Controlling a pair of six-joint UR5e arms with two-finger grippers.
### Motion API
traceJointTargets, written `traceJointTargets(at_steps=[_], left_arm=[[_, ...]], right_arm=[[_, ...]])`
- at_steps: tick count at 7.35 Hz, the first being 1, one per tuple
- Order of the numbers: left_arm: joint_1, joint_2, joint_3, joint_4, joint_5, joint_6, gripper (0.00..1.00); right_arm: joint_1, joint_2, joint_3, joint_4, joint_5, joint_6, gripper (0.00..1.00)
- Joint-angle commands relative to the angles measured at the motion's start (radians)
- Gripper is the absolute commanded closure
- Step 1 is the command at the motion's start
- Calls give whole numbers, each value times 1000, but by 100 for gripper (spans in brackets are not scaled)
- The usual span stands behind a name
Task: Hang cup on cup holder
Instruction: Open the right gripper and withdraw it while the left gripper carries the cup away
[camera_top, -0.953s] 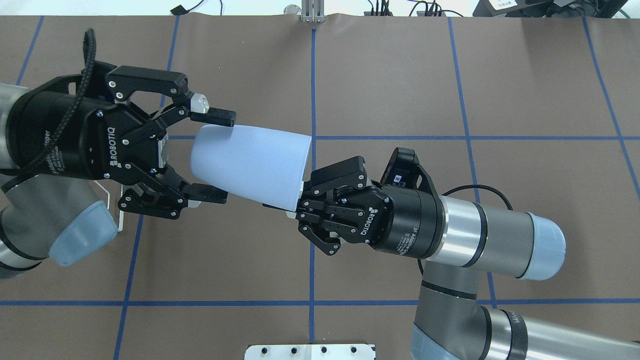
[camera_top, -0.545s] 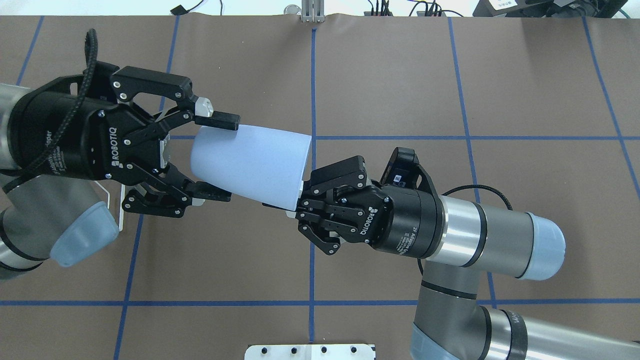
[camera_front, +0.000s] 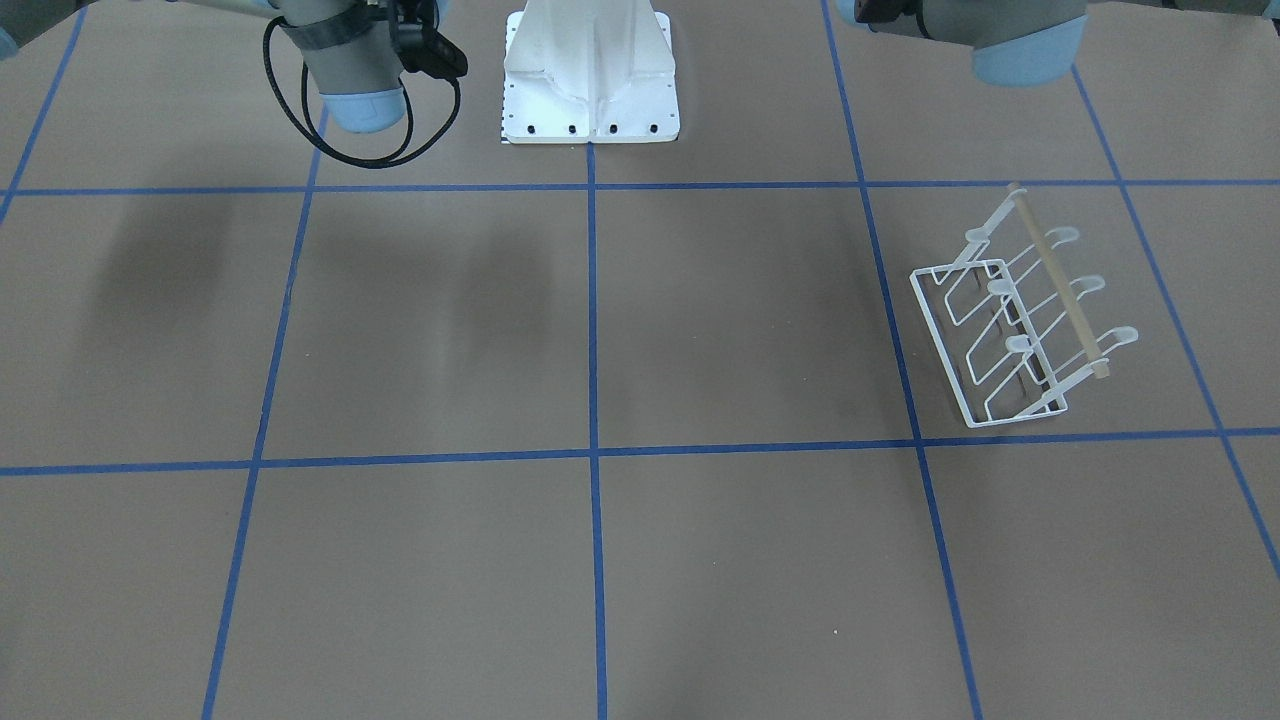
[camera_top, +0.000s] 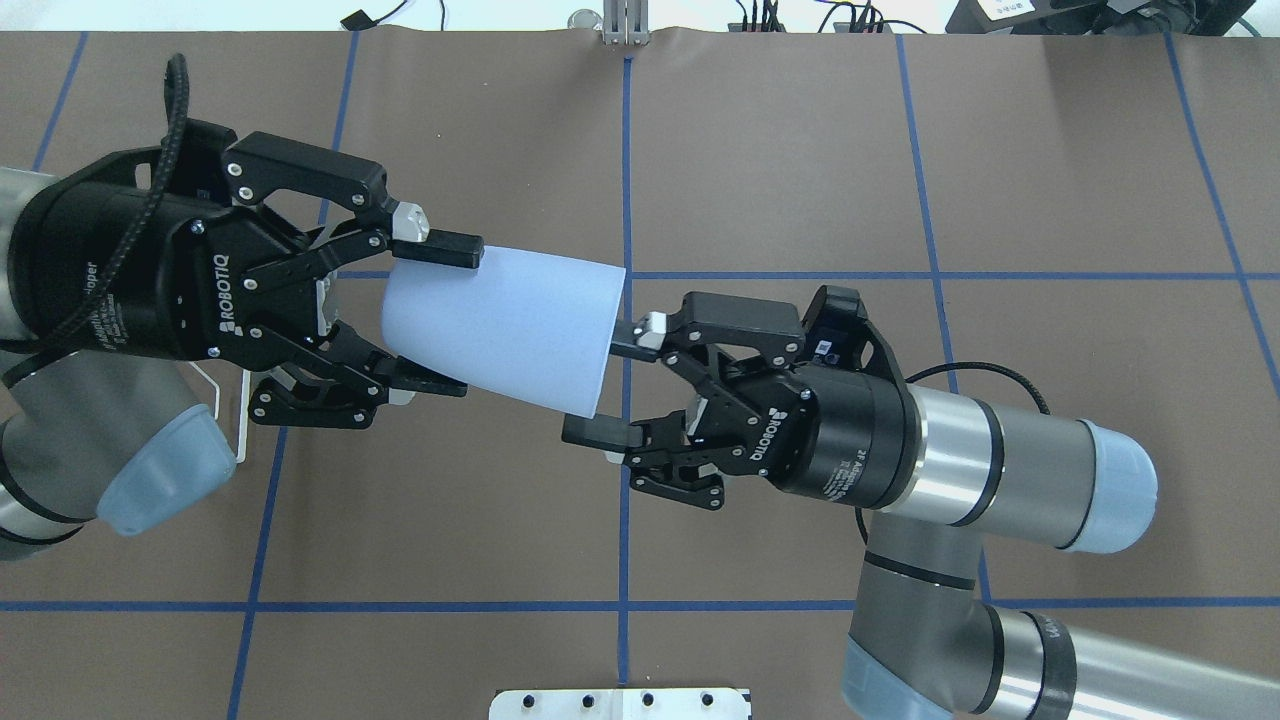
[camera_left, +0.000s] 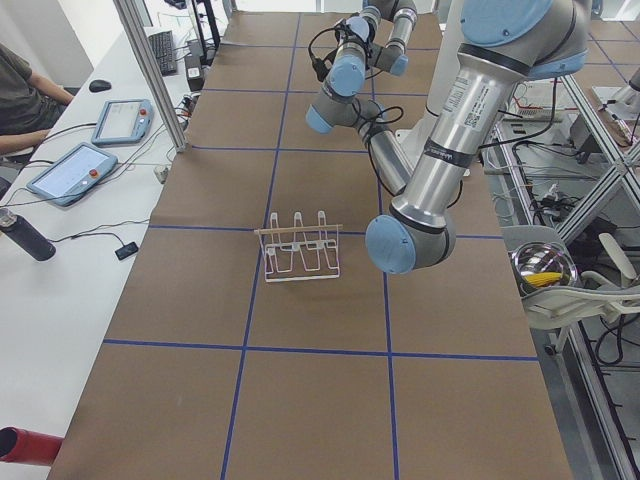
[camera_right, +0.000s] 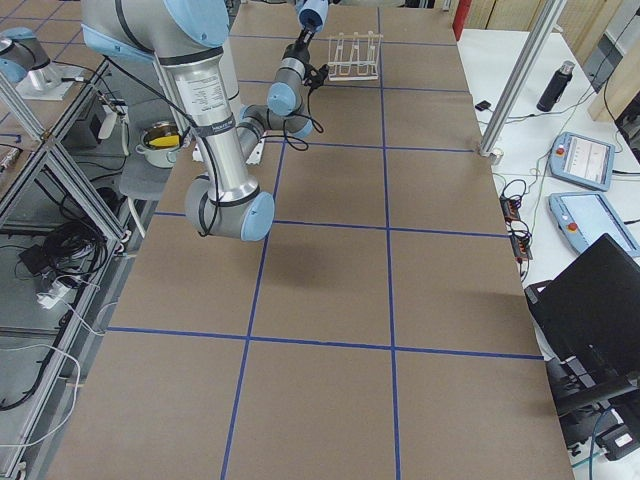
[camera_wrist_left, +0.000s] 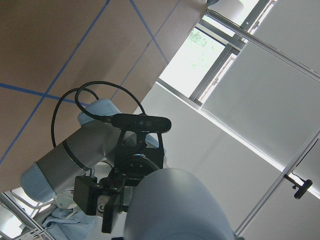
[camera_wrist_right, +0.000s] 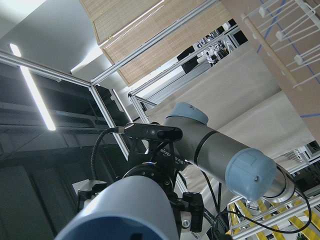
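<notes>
The light blue cup (camera_top: 505, 325) lies sideways in the air above the table, its wide rim toward my right arm. My left gripper (camera_top: 440, 315) is shut on the cup's narrow base end, one finger on each side. My right gripper (camera_top: 608, 388) is open, its fingers just off the rim and not touching it. The cup also shows in the left wrist view (camera_wrist_left: 170, 205) and the right wrist view (camera_wrist_right: 125, 210). The white wire cup holder (camera_front: 1020, 320) with its wooden rod stands on the table under my left arm, also seen in the exterior left view (camera_left: 300, 248).
The white robot base plate (camera_front: 590, 90) sits at the table's robot-side edge. Blue tape lines cross the brown table (camera_front: 600, 330). A person and tablets (camera_left: 75, 170) are at a side table beyond the far edge.
My right gripper has opened, let go of the cup's rim and drawn back to the right. My left gripper has closed on the cup's base end.
</notes>
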Motion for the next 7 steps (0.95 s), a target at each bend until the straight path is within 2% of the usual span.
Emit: traceJointTargets(at_steps=[1,3,5,6,7], left_arm=[[-10,13,5,21,0,153,92],[-62,47,11,151,0,428,96],[-167,92,-5,355,-24,681,98],[-227,132,-2,420,-28,805,99],[-278,166,-10,524,-29,964,99]], right_arm=[[82,-98,-11,61,14,-13,0],[186,-181,-40,51,83,-130,0],[348,-194,-173,31,312,-322,0],[477,-188,-250,-9,480,-387,0],[558,-172,-319,-88,614,-580,0]])
